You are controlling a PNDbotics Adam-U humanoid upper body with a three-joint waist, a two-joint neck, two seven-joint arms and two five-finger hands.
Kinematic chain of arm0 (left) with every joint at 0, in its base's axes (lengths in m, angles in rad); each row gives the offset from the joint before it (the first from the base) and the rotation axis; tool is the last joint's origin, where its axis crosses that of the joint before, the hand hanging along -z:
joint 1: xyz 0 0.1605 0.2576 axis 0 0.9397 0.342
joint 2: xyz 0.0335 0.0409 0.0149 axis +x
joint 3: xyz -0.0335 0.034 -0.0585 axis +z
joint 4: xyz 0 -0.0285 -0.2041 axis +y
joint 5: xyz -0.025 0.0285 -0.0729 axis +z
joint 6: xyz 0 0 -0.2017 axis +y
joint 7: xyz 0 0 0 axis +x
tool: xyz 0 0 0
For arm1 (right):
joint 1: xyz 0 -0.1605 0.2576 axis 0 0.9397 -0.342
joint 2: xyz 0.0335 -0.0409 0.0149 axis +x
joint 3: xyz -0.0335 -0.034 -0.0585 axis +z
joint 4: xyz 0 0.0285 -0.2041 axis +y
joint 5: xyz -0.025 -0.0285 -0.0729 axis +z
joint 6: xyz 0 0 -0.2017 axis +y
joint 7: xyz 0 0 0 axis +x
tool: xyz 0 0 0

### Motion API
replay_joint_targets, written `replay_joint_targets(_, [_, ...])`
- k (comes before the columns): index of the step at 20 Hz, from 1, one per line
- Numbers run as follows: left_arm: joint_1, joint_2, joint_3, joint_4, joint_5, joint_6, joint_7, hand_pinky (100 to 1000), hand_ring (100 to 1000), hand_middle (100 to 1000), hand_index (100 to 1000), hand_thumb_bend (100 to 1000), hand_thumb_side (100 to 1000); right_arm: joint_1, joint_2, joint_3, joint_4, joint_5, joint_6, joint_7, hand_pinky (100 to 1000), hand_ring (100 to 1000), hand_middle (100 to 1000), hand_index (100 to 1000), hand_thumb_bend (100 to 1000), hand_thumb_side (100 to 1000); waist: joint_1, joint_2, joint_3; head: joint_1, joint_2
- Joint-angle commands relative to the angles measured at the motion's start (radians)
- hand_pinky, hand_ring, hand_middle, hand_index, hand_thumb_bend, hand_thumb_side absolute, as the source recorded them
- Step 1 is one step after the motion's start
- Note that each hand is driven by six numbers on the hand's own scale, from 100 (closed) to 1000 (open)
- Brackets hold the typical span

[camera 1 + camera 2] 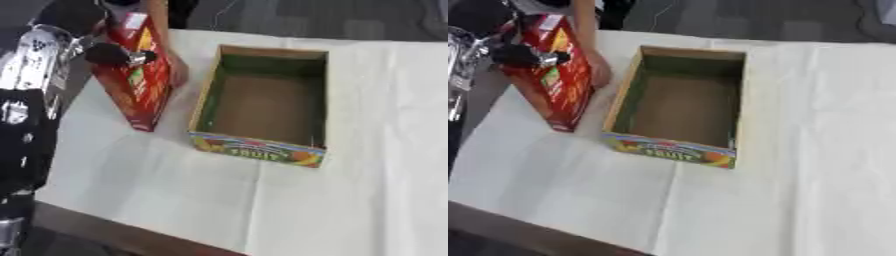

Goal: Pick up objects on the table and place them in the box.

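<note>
L hand (118, 54) comes in from upper left, black fingers curled onto the near face of a red carton (138, 82); grasping it near the top; carton stands tilted on the white tablecloth (350, 200), lower corner touching the cloth, top leaning away toward the far edge; yellow and green print on its face, too blurred to read. A person's bare hand (178, 70) rests against the carton's far side, betw. carton and box. Cardboard box (311, 107) sits just right of the carton, apart from it; open top, nothing inside, brown floor, green inner walls, fruit print w/ lettering on the near wall. R hand not seen in either view. Silver and black arm (31, 75) fills the left edge.
</note>
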Motion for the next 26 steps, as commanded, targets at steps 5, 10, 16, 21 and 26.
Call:
replay_joint_targets(5, [0.016, 0.098, 0.016, 0.007, -0.021, 0.025, 0.028, 100, 367, 424, 582, 685, 1000, 0.001, -0.012, -0.002, -0.003, 0.001, -0.004, -0.001, 466, 591, 655, 746, 100, 1000, 0.0, -0.006, 0.003, 0.008, 0.0])
replay_joint_targets(10, [0.015, 0.124, 0.021, 0.005, -0.01, 0.048, 0.035, 100, 366, 422, 580, 686, 1000, 0.004, -0.014, -0.001, -0.001, 0.001, -0.003, -0.003, 466, 590, 655, 746, 100, 1000, 0.0, -0.008, 0.007, 0.01, 0.0])
replay_joint_targets(16, [0.012, 0.115, 0.019, 0.004, 0.001, 0.043, 0.029, 100, 365, 420, 579, 649, 1000, 0.002, -0.011, -0.001, -0.001, 0.0, -0.009, -0.004, 467, 592, 656, 746, 100, 1000, -0.003, -0.008, 0.004, 0.01, 0.0])
replay_joint_targets(21, [0.011, 0.109, 0.025, -0.002, 0.017, 0.04, 0.026, 100, 363, 421, 580, 633, 1000, 0.0, -0.011, -0.001, -0.003, -0.001, -0.014, -0.004, 468, 593, 656, 746, 100, 1000, -0.004, -0.007, 0.004, 0.007, 0.0])
replay_joint_targets(26, [0.011, 0.102, 0.025, -0.006, 0.024, 0.035, 0.021, 100, 362, 419, 580, 627, 1000, 0.0, -0.012, -0.001, -0.004, -0.001, -0.017, -0.003, 468, 593, 657, 747, 100, 1000, -0.003, -0.005, 0.003, 0.005, 0.0])
